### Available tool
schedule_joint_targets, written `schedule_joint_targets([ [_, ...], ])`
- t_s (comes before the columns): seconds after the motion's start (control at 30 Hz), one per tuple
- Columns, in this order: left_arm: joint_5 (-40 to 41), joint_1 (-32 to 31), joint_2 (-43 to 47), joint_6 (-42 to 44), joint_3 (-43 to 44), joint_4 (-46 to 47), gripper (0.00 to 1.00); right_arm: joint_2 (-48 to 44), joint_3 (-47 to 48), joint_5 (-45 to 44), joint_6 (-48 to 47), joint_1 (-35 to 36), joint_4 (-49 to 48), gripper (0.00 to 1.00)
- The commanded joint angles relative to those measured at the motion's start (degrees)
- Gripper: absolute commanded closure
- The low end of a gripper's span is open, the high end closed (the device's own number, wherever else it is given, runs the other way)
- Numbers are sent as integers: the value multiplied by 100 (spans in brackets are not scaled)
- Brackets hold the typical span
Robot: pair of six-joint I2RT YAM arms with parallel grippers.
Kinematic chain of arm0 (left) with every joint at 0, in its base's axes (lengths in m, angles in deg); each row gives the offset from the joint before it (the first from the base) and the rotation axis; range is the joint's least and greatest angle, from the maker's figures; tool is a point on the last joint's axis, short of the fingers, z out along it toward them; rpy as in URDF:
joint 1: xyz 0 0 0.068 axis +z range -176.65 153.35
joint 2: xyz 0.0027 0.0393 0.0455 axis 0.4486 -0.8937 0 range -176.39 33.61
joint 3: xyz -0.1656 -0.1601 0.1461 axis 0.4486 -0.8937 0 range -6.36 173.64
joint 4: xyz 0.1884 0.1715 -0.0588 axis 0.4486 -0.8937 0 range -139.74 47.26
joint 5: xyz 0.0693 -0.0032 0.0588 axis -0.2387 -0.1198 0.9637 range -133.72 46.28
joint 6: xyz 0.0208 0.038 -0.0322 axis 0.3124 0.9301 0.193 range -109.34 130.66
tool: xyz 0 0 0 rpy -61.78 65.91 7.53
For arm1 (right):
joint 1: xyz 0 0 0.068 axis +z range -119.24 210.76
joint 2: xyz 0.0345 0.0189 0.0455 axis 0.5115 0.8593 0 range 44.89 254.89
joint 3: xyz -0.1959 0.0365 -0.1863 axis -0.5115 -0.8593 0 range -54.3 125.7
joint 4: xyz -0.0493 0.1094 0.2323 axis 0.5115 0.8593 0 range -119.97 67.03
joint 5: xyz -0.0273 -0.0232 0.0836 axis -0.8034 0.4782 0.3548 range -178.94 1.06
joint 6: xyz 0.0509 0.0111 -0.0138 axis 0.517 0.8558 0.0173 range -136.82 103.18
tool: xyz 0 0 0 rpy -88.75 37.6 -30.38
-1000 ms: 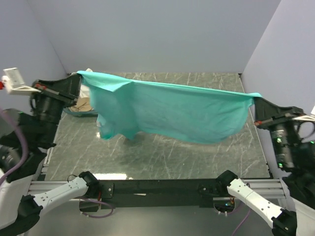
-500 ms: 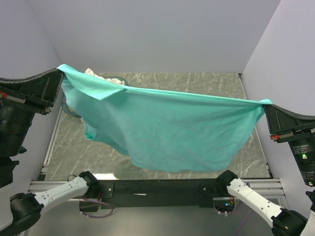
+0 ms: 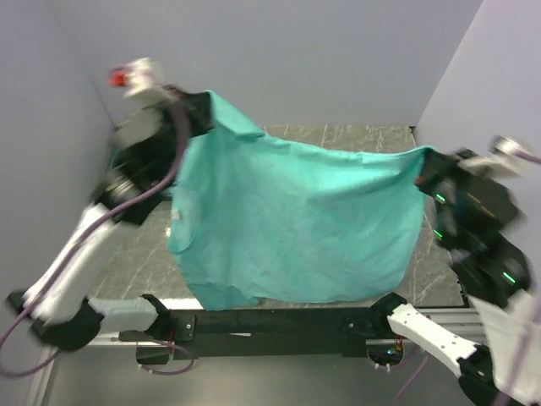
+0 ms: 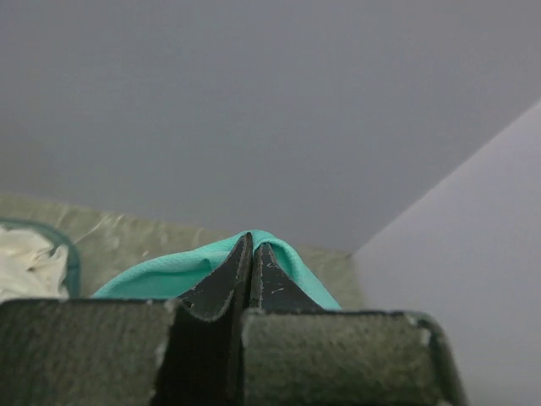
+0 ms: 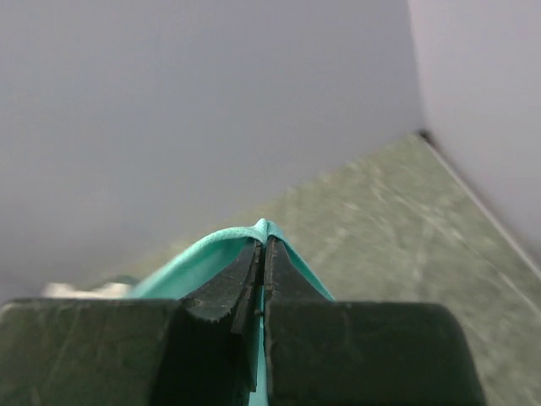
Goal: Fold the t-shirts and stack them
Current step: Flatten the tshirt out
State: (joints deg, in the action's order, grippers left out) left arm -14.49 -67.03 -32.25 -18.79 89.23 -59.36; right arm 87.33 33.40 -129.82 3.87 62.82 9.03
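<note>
Over marbled table (image 3: 355, 139), teal t-shirt (image 3: 296, 228) hangs spread, sagging.

The t-shirt (image 3: 287, 228) is showing plain teal-green; the table (image 3: 355, 137) is showing grey-green marbling with pale veins.

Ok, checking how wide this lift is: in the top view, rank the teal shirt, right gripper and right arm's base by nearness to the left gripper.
1. Teal shirt: pinched in the left gripper, upper left.
2. Right gripper: across the shirt, shut on its right corner.
3. Right arm's base: near edge, lower right.
</note>
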Motion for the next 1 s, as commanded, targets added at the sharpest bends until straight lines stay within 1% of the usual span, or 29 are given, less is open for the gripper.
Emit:
schedule_joint_targets([
  [0.0,435,345,-1198,-33,-164,124,99,1055,-595,-258,40,-889,-340,100],
  [0.03,243,460,-1766,-113,-138,211,99,1187,-944,390,128,-1294,-724,100],
  [0.07,258,609,-2076,-122,-76,334,99,1475,-1165,867,120,-1968,-1015,100],
  [0.1,302,645,-2410,-61,-41,526,99,1661,-1359,1446,128,-2166,-1261,100],
  [0.13,337,672,-2744,44,20,694,99,1889,-1596,1599,129,-2307,-1612,100],
  [0.17,311,689,-3487,271,343,826,99,2422,-1659,1732,94,-2422,-1772,100],
  [0.2,233,698,-3895,360,607,766,99,2723,-1677,1950,85,-2545,-1878,100],
  [0.23,101,716,-4691,509,932,670,94,3361,-1582,2040,50,-2598,-1966,100],
  [0.27,48,716,-5081,537,1683,486,89,3690,-1476,2101,23,-2634,-1975,98],
  [0.3,21,725,-5468,554,2108,110,81,4015,-1319,2102,67,-2730,-1923,86],
  [0.33,73,733,-5811,572,2496,-85,53,4340,-1126,2059,137,-2774,-1836,78],
  [0.37,161,742,-6380,607,3178,-209,38,4935,-680,2049,129,-2809,-1678,71],
  [0.4,170,751,-6595,642,3429,-366,35,5193,-467,2049,120,-2871,-1572,53],
  [0.43,144,768,-6754,642,3631,-429,28,5431,-230,2023,111,-2880,-1423,43],
  [0.47,83,777,-6842,616,3729,-447,22,5764,138,1997,102,-2898,-1161,39],
  [0.5,4,777,-6782,607,3617,-386,13,5854,272,1953,85,-2898,-1045,27],
  [0.53,-40,777,-6521,590,3189,-177,1,5916,326,1970,76,-2898,-940,21],
  [0.6,-32,777,-6168,529,2660,97,1,5768,134,1996,84,-2898,-999,19],
  [0.63,3,777,-5984,467,2431,202,0,5654,-163,2023,119,-2898,-1061,18],
  [0.67,3,777,-5651,362,2064,203,1,5375,-322,2136,137,-2906,-1149,17],
  [0.8,-58,769,-4955,-16,1376,-331,1,4556,-1166,2602,374,-2889,-1071,16],
  [0.87,-268,769,-4559,-297,858,-666,1,4064,-1842,2996,480,-2889,-1026,15],
  [0.9,-400,769,-4419,-359,612,-684,1,3897,-2088,3094,524,-2889,-1044,15],
  [0.93,-618,769,-4130,-473,366,-676,1,3617,-2525,3165,550,-2889,-1061,14],
  [0.97,-725,760,-3979,-526,-237,-458,1,3483,-2730,3209,594,-2889,-1070,14],
])
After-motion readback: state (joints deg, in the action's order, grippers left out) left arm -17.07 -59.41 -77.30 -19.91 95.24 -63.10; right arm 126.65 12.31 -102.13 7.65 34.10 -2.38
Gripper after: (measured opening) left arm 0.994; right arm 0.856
